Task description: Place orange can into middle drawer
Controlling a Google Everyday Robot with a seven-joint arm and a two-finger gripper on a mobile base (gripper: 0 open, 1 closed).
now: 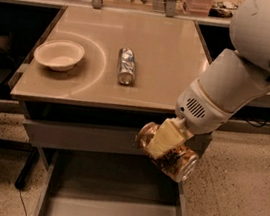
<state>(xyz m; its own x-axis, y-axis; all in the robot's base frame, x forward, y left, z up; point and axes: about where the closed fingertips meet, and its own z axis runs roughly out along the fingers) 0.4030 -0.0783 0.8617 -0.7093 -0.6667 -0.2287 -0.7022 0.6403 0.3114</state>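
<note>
Orange can (178, 161) clamped sideways in gripper (165, 145); hangs over right side of open middle drawer (104, 212), just below front tabletop (157, 58) edge

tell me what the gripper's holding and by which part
The gripper holds the orange can, clamped across its side at mid-body. The can lies tilted above the open middle drawer.
</note>
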